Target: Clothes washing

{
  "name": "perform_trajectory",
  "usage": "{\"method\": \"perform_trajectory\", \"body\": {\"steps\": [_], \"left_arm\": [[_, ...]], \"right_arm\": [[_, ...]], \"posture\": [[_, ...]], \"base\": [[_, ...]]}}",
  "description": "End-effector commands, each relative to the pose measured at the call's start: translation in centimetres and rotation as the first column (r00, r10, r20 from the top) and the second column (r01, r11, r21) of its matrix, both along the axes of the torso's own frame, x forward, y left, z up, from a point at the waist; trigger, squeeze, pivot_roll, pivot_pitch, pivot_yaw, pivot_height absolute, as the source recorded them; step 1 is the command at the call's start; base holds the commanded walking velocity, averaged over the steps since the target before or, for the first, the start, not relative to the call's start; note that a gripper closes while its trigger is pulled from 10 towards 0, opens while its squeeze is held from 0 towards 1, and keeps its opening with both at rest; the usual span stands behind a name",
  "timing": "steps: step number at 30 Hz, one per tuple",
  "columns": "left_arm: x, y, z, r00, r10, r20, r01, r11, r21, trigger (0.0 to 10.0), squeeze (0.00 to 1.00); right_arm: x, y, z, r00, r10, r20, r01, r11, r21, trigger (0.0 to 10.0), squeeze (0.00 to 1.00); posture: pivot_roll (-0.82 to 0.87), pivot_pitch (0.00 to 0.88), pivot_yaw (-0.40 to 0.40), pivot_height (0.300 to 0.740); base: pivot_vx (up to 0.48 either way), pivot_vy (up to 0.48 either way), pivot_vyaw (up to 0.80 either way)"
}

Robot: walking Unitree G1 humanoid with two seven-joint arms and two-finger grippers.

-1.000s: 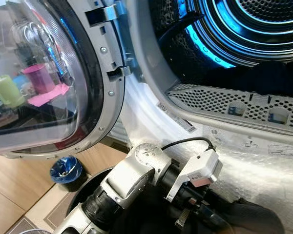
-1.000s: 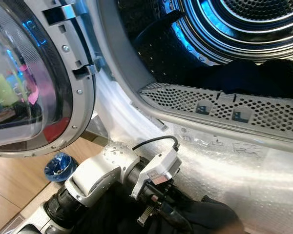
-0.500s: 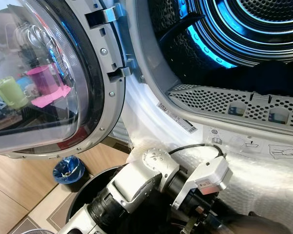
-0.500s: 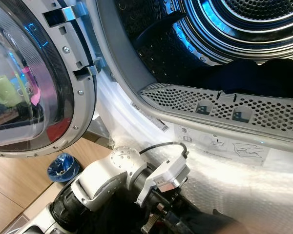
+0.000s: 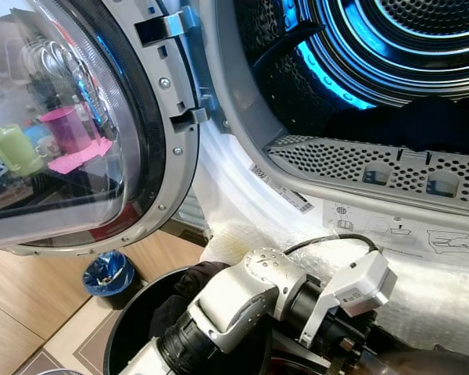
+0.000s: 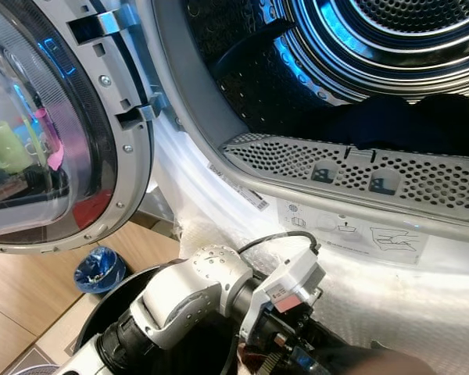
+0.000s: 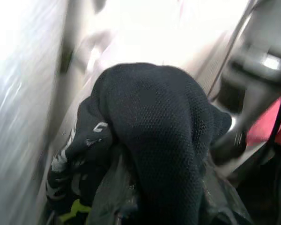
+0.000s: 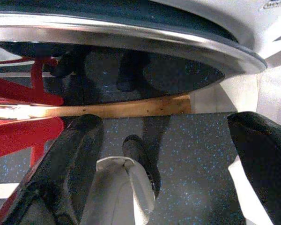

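The washer's open drum [image 5: 391, 47] glows blue, and dark clothes [image 5: 422, 121] lie inside behind the perforated lip. My left arm [image 5: 258, 293] reaches low across the machine's white front. Its gripper [image 6: 301, 361] sits at the bottom edge of the eye views. A black mesh garment [image 7: 164, 136] is bunched between that gripper's fingers. My right gripper [image 8: 164, 154] hangs over the grey speckled floor. Its two black fingers [image 8: 70, 164] stand wide apart with nothing between them.
The round glass door [image 5: 70, 125] is swung open to the left. A black basket [image 5: 137, 332] with dark clothes [image 5: 189, 285] stands under my left arm. A small blue bin [image 5: 105, 273] sits on the wooden floor beside it. Bubble wrap [image 5: 445, 305] covers the machine's front.
My left arm has moved right and lower along the machine's front with the dark garment. The clothes in the basket beneath it now show more plainly.
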State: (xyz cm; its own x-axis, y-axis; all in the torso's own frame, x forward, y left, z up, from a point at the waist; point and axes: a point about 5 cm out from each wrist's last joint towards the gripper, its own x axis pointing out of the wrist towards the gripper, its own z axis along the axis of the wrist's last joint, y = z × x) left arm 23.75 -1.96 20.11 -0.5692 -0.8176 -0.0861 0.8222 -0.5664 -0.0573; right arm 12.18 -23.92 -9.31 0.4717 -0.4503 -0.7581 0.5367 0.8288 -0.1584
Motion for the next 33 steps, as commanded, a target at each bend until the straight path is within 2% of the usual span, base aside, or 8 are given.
{"method": "perform_trajectory", "body": {"steps": [1,5,10,15,24,27,29,33], "left_arm": [[1.3,1.9,-0.7,0.997,0.074,0.030,-0.075,0.996,0.036,0.0,0.00],[3.3,5.6,-2.6,0.969,0.235,0.072,-0.243,0.960,0.141,0.0,0.00],[3.4,5.8,-2.6,0.969,0.237,0.072,-0.245,0.959,0.144,0.0,0.00],[3.0,6.8,-4.4,0.949,0.309,0.064,-0.316,0.933,0.175,0.0,0.00],[2.6,6.9,-5.3,0.952,0.294,0.085,-0.305,0.932,0.195,0.0,0.00],[2.6,7.3,-5.2,0.950,0.302,0.077,-0.311,0.931,0.189,0.0,0.00],[2.6,7.3,-4.1,0.950,0.312,-0.001,-0.309,0.942,0.134,0.0,0.00],[2.3,7.7,-4.3,0.963,0.260,0.074,-0.269,0.945,0.187,0.0,0.00]], "right_arm": [[-0.2,0.7,-0.2,1.000,0.021,-0.006,-0.021,1.000,0.016,10.0,0.00],[-0.4,-0.1,0.0,0.997,0.073,0.010,-0.072,0.997,-0.016,10.0,0.00],[-0.4,-0.1,0.0,0.997,0.074,0.011,-0.074,0.997,-0.017,10.0,0.00],[-1.1,-4.6,1.7,0.972,0.229,0.044,-0.222,0.968,-0.121,10.0,0.00],[-2.0,-7.8,3.5,0.930,0.366,0.030,-0.352,0.912,-0.209,10.0,0.00],[-2.6,-7.7,3.3,0.897,0.441,-0.030,-0.438,0.878,-0.192,10.0,0.00],[-3.3,-6.7,2.8,0.829,0.553,-0.082,-0.559,0.815,-0.151,10.0,0.00],[-2.8,-5.9,3.5,0.818,0.573,0.052,-0.561,0.814,-0.149,10.0,0.00]], "posture": [[0.05,0.000,0.203,0.740],[0.07,0.000,0.201,0.740],[0.07,0.000,0.201,0.740],[0.08,0.004,0.179,0.740],[0.05,0.011,0.175,0.740],[0.05,0.014,0.177,0.740],[0.05,0.017,0.174,0.740],[0.05,0.009,0.177,0.740]], "base": [[0.000,0.000,0.00],[0.000,0.000,0.00],[0.000,0.000,0.00],[0.000,0.000,0.00],[0.000,0.000,0.00],[0.000,0.000,0.00],[0.000,0.000,0.00],[0.000,0.000,0.00]]}}
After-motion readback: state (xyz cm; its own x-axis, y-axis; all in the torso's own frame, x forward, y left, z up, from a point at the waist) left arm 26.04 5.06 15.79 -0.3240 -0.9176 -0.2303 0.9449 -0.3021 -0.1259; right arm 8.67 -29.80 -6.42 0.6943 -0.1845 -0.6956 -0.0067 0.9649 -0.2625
